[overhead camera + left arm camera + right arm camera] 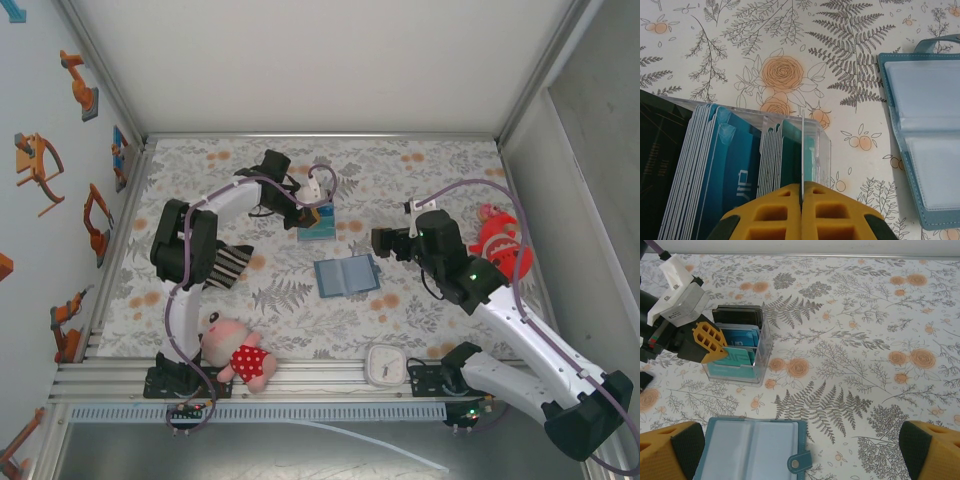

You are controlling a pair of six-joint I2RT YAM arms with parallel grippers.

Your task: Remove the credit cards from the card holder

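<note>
The card holder (346, 275) lies open and flat on the floral cloth, its clear inner pockets (925, 145) facing up; its clasp tab (799, 461) points to the right. Behind it stands a clear plastic box (822, 150) packed with credit cards (735, 165) in black, blue and teal. My left gripper (802, 189) is shut on one thin credit card (803, 150), seen edge-on, at the box's near end. From the right wrist view, that left gripper (722, 347) sits over the box (762, 350). My right gripper (800, 455) hangs open behind and to the right of the card holder (755, 450), holding nothing.
A striped sock (228, 265) lies by the left arm. A pink plush pig (240, 350) and a small white clock (384, 366) sit at the near edge. A red toy (500, 245) lies at the right. Walls close in the table on three sides.
</note>
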